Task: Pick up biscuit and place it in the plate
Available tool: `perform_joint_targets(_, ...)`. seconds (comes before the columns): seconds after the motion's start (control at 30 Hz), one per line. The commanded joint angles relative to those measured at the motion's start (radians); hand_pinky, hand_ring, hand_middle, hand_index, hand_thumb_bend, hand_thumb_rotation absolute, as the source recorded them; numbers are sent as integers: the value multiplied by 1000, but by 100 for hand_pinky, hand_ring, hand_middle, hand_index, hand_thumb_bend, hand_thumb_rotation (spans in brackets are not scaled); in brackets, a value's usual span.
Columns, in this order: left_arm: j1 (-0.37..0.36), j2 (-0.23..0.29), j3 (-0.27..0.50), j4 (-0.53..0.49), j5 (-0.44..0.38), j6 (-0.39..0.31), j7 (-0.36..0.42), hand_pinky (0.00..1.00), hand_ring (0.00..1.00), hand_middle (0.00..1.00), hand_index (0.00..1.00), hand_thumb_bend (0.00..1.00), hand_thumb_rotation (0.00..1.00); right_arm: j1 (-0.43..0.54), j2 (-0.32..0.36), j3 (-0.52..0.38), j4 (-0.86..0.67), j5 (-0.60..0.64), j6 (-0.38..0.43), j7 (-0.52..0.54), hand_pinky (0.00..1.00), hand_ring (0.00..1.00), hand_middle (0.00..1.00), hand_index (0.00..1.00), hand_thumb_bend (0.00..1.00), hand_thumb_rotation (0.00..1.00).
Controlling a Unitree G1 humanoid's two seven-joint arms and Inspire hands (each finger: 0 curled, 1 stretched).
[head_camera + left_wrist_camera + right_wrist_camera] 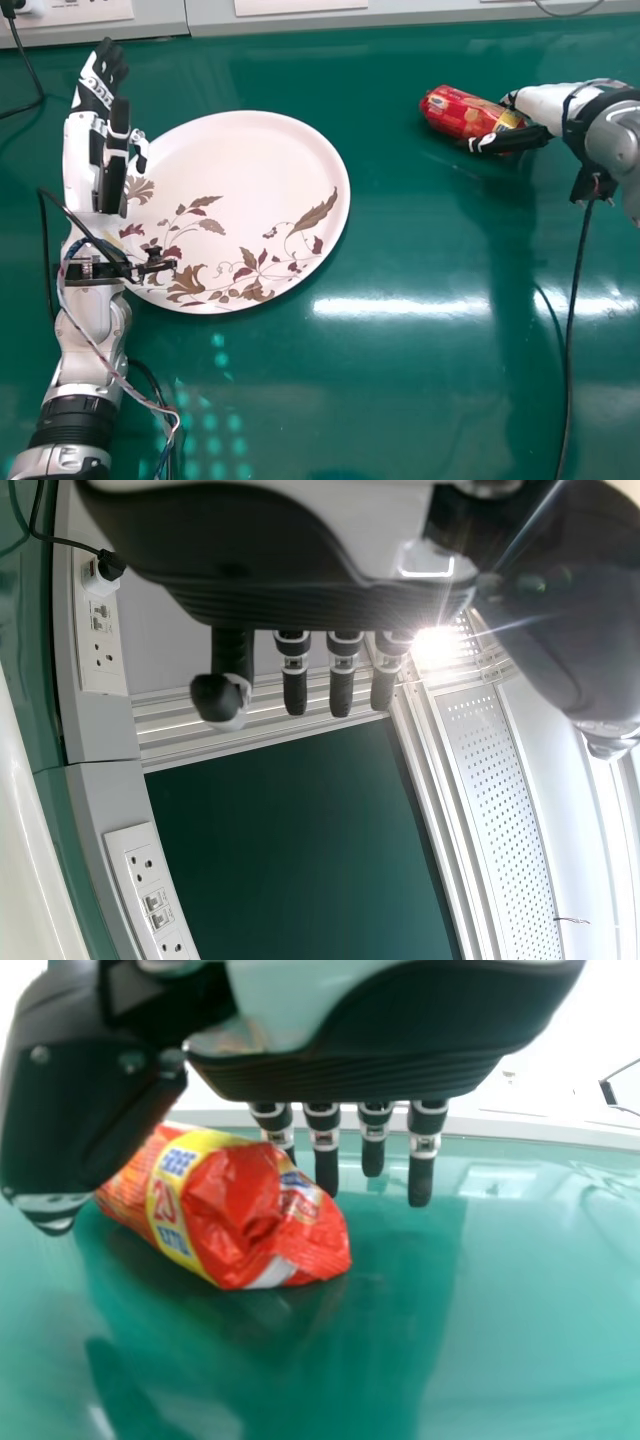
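In the head view, the biscuit (462, 113) lies on the tabletop (400, 400) at the plate's (260, 170) two o'clock, well apart from it. The right hand (518, 140) is at the biscuit's three o'clock, released, its straight fingers and thumb either side of the pack. The left hand (112, 180), also released, is upright at the plate's ten o'clock.
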Motion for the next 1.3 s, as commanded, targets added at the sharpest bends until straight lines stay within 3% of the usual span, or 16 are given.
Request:
perform_joint_targets(0.0,151,-73,-21,81,4,4,2,0,100,100,100,100,82,-38,3,35,28,-31,-42,-28,82,90,93,94,100,57)
perform_joint_targets(0.1,156,-75,-22,72,9,5,6,0,100,100,100,100,82,-58,10,55,61,-55,-59,-47,82,89,93,94,100,58)
perform_joint_targets(0.17,160,-77,-23,61,14,9,11,0,100,100,100,100,83,-65,17,66,71,-76,-54,-75,76,84,89,90,100,52)
perform_joint_targets(0.2,163,-77,-23,56,13,11,10,0,100,100,100,100,83,-67,21,73,72,-91,-44,-92,69,80,86,85,95,39)
perform_joint_targets(0.3,170,-78,-23,40,11,22,9,0,100,100,100,100,84,-70,19,112,85,-160,-50,-193,51,64,72,72,83,11)
perform_joint_targets(0.33,172,-78,-23,36,12,26,9,0,100,100,100,100,84,-72,19,123,93,-179,-55,-227,44,57,65,68,77,4)
perform_joint_targets(0.37,173,-78,-23,35,8,26,6,0,100,100,100,100,84,-73,19,131,108,-191,-65,-270,39,49,59,65,65,2)
perform_joint_targets(0.43,175,-80,-23,30,-4,27,-2,0,100,100,100,100,82,-77,21,144,134,-213,-75,-345,26,45,52,62,55,0)
perform_joint_targets(0.53,180,-78,-21,25,8,24,9,0,100,100,100,100,84,-87,22,163,156,-242,-81,-407,16,40,51,52,52,0)
perform_joint_targets(0.57,183,-78,-20,19,10,25,11,0,100,100,100,100,84,-91,22,169,159,-253,-79,-417,12,26,49,50,53,0)
perform_joint_targets(0.6,185,-79,-20,15,10,26,11,0,100,100,100,100,84,-95,20,175,162,-262,-84,-429,10,19,48,49,53,0)
perform_joint_targets(0.67,189,-79,-20,8,5,26,7,0,100,100,100,100,83,-97,12,181,169,-271,-108,-480,8,14,47,49,53,0)
perform_joint_targets(0.97,191,-80,-21,10,0,24,2,0,100,100,100,100,83,-100,3,184,174,-283,-125,-519,4,10,47,48,53,0)
perform_joint_targets(1.0,191,-81,-21,10,-2,24,1,0,100,100,100,100,83,-98,3,183,170,-285,-122,-519,4,9,29,48,52,7)
perform_joint_targets(1.03,192,-81,-20,9,-1,26,3,0,100,100,100,100,82,-97,2,182,167,-283,-121,-516,3,9,23,48,51,9)
perform_joint_targets(1.27,194,-79,-19,15,5,28,7,0,100,100,100,100,83,-73,-5,141,132,-237,-130,-533,4,10,17,48,51,11)
